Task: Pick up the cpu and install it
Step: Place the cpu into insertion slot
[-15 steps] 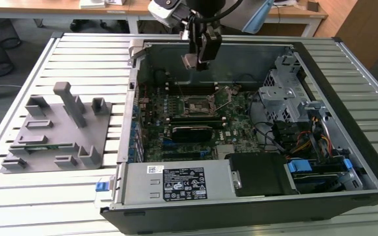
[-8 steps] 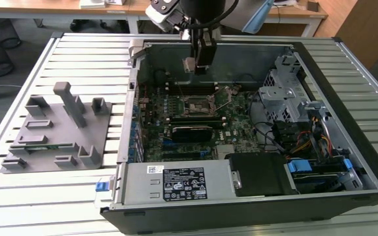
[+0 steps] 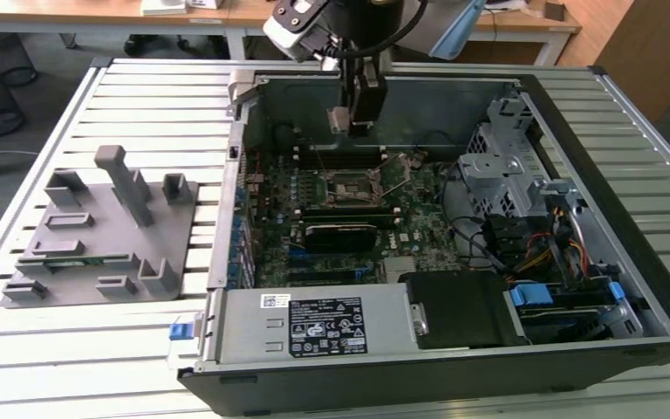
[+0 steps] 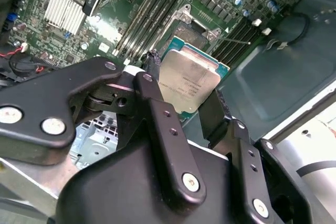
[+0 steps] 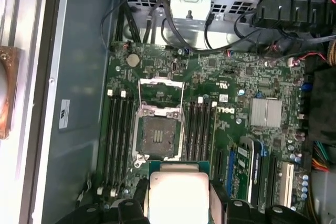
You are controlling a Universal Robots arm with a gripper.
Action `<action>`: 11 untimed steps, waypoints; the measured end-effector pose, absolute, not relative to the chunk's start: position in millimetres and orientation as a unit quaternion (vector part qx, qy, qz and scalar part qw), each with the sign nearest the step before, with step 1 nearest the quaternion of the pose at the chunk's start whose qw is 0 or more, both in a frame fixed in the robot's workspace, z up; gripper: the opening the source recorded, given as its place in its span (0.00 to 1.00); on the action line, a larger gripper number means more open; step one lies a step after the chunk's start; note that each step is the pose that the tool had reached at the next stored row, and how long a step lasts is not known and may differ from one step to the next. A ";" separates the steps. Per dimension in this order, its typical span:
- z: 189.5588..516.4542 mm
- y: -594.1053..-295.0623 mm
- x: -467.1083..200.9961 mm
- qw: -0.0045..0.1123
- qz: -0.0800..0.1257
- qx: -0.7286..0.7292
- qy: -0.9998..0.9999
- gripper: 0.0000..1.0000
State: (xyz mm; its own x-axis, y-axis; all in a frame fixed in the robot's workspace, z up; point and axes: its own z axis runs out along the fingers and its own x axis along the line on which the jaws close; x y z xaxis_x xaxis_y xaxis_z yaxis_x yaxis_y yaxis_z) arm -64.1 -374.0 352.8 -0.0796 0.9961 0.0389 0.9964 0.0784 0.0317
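The cpu (image 4: 190, 77) is a flat square chip with a silvery top and a green rim, held between the black fingers (image 4: 157, 103) of my gripper (image 4: 185, 81), which is shut on it. In the first wrist view the cpu (image 5: 177, 190) hangs just beside the open socket (image 5: 157, 136), whose metal frame is flipped up. The exterior view has my gripper (image 3: 351, 127) inside the open computer case (image 3: 614, 201), above the motherboard and a little behind the socket (image 3: 352, 185).
A grey plastic fixture tray (image 3: 102, 236) lies on the slatted table at the exterior view's left. Memory slots (image 5: 116, 135) flank the socket. A drive cage (image 3: 501, 170), cables and the power supply (image 3: 311, 325) crowd the case. A finned heatsink (image 5: 265, 113) sits on the board.
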 end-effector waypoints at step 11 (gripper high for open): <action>341.6 -368.2 -58.6 0.003 -0.025 -0.681 -0.732 0.54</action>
State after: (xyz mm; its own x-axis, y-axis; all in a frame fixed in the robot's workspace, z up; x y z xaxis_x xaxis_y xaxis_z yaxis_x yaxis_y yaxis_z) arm -58.6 -368.2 341.6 -0.0718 0.9967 0.0389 0.9970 0.0706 0.0316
